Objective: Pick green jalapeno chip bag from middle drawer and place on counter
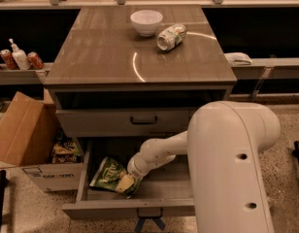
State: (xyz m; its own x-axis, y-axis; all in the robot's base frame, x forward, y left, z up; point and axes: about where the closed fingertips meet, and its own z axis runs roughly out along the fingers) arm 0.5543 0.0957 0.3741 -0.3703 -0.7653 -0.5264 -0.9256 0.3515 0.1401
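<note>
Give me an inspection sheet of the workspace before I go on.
Surface: counter holds a white bowl and a can lying on its side.
Job's things: chip bag lies in the open drawer, left part; not yet on the counter.
Clutter: cardboard box with snack packets on the floor, left of the drawer.
Gripper: gripper down in the drawer, at the bag's right edge.
Cables: nothing seen.
Surroundings: red cans and bottle on left ledge; white object on right ledge.
</note>
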